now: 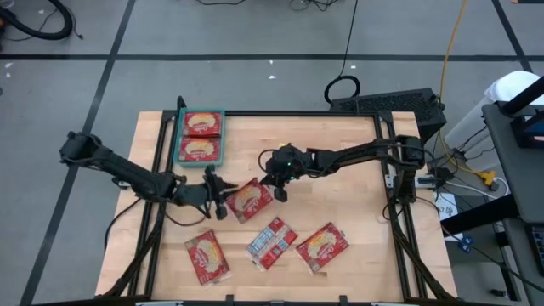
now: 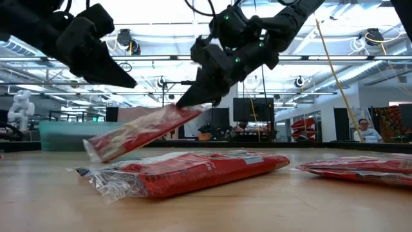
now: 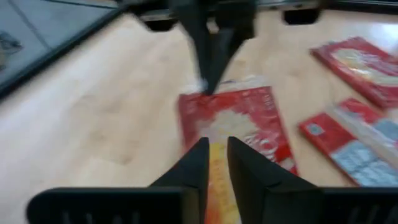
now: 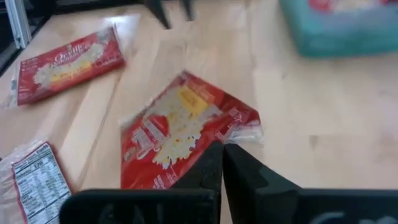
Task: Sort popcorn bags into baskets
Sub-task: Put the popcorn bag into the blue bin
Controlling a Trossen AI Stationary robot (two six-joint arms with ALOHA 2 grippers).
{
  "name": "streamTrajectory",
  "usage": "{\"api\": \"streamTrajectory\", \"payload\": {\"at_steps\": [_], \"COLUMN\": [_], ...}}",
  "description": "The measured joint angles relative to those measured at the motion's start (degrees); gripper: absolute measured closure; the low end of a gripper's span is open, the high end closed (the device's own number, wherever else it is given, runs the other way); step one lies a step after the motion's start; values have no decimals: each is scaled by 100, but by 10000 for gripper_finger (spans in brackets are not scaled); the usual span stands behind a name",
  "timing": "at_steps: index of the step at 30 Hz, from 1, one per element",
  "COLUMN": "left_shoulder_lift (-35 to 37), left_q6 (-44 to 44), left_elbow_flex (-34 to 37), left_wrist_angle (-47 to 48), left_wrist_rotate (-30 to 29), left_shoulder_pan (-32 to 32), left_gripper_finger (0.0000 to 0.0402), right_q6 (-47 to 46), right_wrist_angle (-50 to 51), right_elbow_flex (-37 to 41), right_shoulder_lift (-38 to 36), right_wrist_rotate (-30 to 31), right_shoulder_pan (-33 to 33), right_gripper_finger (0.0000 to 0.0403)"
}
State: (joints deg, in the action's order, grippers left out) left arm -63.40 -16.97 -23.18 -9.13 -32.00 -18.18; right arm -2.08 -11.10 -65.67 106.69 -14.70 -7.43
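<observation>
Tray [image 1: 201, 136] sits at the tabletop [image 1: 340, 144] far-left corner, two packets [image 1: 201, 124] in it one behind the other. Mid-tabletop, one bag [image 1: 249, 201] tilted, one end raised, between left gripper [image 1: 223, 201] on its left end and right gripper [image 1: 276, 190] on its right end. Nearer the front edge, three more bags in a row: left bag [image 1: 207, 257], middle bag [image 1: 271, 242], right bag [image 1: 322, 246].

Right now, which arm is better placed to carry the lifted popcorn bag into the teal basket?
The right. Its gripper is shut on the popcorn bag's edge, holding it tilted off the table. The left gripper sits at the bag's other end, jaws slightly apart. The basket already holds two bags.
</observation>
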Motion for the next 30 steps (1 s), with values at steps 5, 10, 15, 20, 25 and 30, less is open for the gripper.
{"api": "streamTrajectory", "payload": {"at_steps": [5,10,15,20,25,30], "left_shoulder_lift": [574,450,121,-173,-388,-589], "left_q6": [-384,-711,-732,-755,-754,-597], "left_elbow_flex": [0,214,836,1435,1697,1696], "left_wrist_angle": [874,1102,-117,-1505,-2315,-2709], "left_wrist_rotate": [180,840,1026,1276,1763,2368], "left_shoulder_pan": [397,662,744,907,1092,1169], "left_gripper_finger": [262,183,149,159,194,244], "right_q6": [423,753,781,955,1076,1133], "right_wrist_angle": [28,8,-29,-61,-145,-242], "right_elbow_flex": [2,0,0,0,0,0], "right_shoulder_lift": [-215,-312,-312,-312,-312,-312], "right_wrist_rotate": [9,-16,-30,-32,-37,-33], "right_shoulder_pan": [-87,-119,-117,-72,-8,20], "right_gripper_finger": [403,403,403,403,403,403]}}
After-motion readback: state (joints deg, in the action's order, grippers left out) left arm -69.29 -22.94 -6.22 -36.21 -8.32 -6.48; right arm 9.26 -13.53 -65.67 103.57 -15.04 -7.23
